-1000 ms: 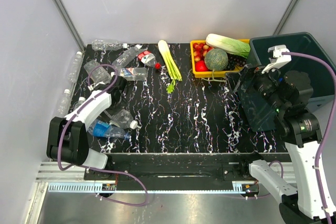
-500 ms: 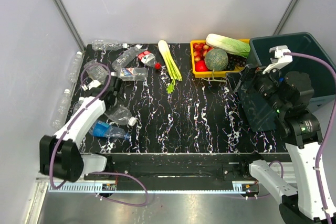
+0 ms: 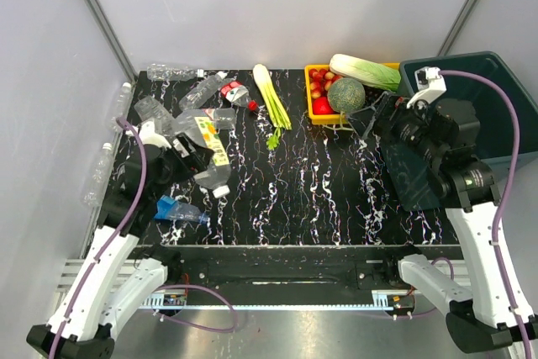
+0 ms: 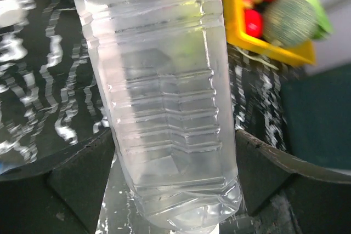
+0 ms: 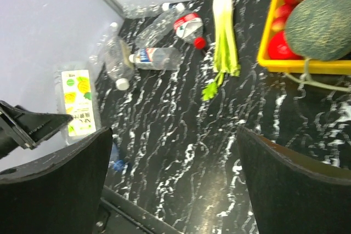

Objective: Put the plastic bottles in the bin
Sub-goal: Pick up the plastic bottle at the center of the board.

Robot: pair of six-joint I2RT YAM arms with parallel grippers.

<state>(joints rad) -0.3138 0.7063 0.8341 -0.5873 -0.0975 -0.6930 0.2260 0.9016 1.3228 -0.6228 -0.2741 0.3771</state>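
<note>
The left gripper (image 4: 175, 168) is clamped on a clear bottle (image 3: 208, 136) with a yellow-green label. The bottle hangs tilted above the left part of the table (image 3: 319, 191), well apart from the bin (image 3: 471, 65) at the far right. I think it should travel high over the celery (image 3: 271, 94) and tray (image 3: 309, 94), because thin, ribbed plastic can slip. The right gripper (image 5: 175, 179) stands apart and holds nothing.

The left gripper (image 3: 189, 153) holds a labelled bottle (image 3: 210, 142) above the left side of the table (image 3: 319, 182), other bottles (image 3: 172, 71) strewn behind it, while the right gripper (image 3: 374, 119) hangs, jaws spread, beside the bin (image 3: 496, 65).
</note>
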